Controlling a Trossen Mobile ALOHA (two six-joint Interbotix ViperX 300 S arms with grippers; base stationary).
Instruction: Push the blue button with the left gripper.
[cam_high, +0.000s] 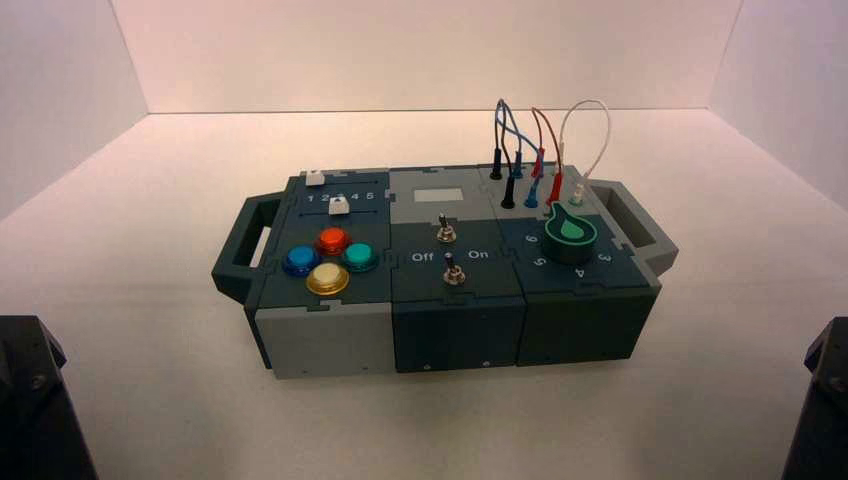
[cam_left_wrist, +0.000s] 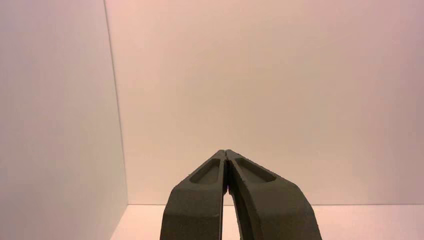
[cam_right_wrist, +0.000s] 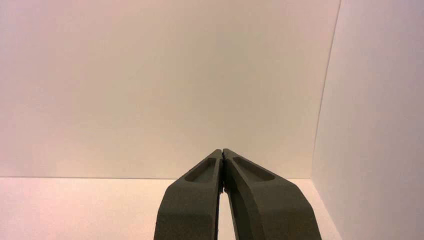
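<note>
The blue button (cam_high: 300, 260) is sitting on the left end of the box (cam_high: 320, 340), at the left of four round buttons, just beside the orange button (cam_high: 332, 240) and the yellow button (cam_high: 327, 279). It is looking small, hard and smooth, so I am thinking a soft push straight down on the top of its dome is best. The left end effector (cam_left_wrist: 226, 152) is pinched closed and pointing at a bare wall, so its camera is not showing the button, and the right end effector (cam_right_wrist: 222, 151) is closed too, waiting far back.

Left gripper (cam_left_wrist: 226, 152), right gripper (cam_right_wrist: 221, 151) — parked, fingertips together.
</note>
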